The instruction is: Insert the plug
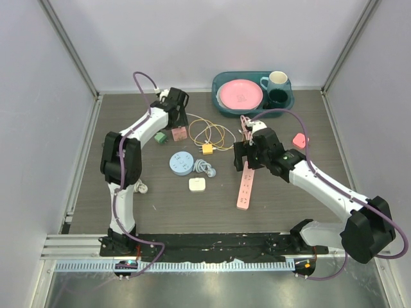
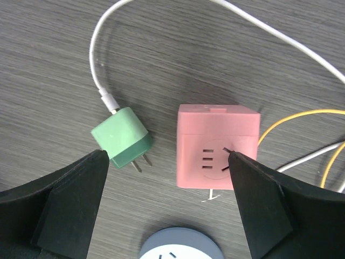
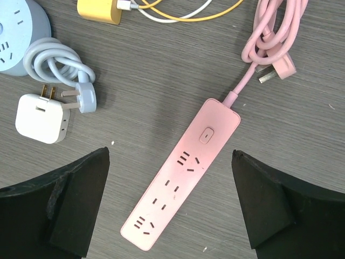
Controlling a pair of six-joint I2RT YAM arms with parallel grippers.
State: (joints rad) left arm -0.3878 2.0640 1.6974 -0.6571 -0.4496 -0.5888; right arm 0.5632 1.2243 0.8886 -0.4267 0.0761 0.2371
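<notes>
My left gripper (image 2: 166, 162) hangs wide open above the green plug (image 2: 121, 137), which lies on the table (image 2: 48, 65) just beside the pink cube socket (image 2: 218, 145); it looks light, rigid and slick, so I would pinch its flat sides, clear of prongs and cable.

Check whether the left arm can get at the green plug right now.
Probably yes: the open left gripper hangs above the green plug, which lies free, apart from the pink cube socket beside it.
</notes>
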